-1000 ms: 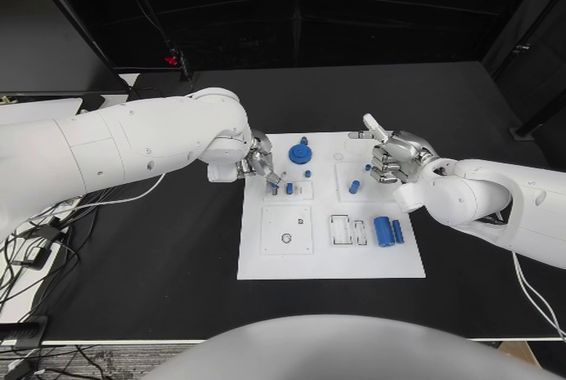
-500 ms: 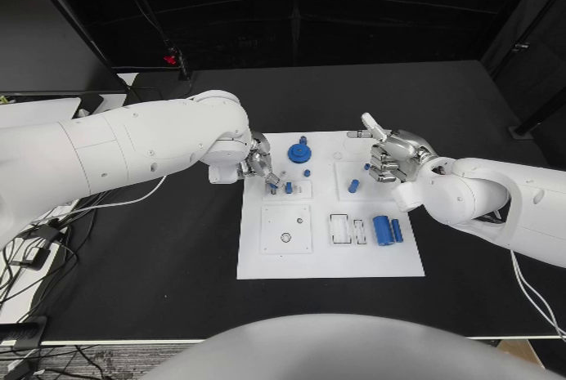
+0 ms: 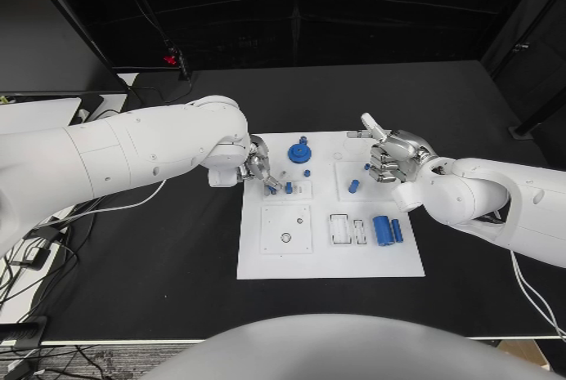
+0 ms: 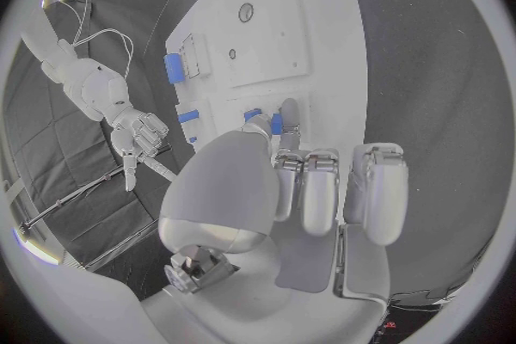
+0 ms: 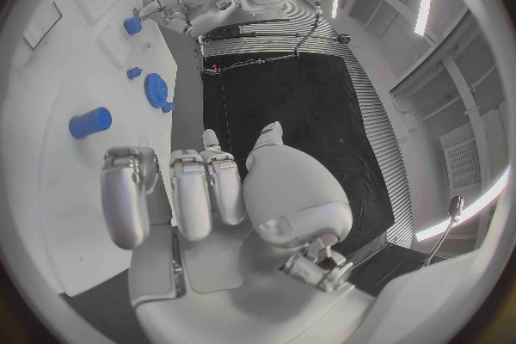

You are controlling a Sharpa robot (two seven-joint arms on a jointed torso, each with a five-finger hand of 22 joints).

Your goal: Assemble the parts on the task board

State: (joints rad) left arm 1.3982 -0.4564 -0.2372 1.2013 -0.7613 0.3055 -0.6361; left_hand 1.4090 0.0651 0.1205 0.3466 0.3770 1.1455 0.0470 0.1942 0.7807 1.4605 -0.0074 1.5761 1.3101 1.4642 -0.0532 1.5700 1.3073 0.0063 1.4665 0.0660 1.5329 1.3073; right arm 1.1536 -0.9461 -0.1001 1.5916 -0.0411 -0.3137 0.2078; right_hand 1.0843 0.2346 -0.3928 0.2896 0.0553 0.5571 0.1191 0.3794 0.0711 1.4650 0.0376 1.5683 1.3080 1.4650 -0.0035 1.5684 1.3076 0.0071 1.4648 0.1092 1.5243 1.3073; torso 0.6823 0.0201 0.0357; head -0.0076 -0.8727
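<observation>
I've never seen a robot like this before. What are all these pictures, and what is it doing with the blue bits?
It is a robot with two white arms, each ending in a silver hand. One picture looks down from its head; the two round ones come from cameras at its wrists, behind each hand. On the black table lies a white board with small blue parts: a round gear, a big cylinder, a smaller cylinder and some pegs. The left hand reaches down to a little blue peg on the board and seems to pinch it, though the fingers hide the contact. The right hand waits over the board's other side, fingers curled, holding nothing.
</observation>
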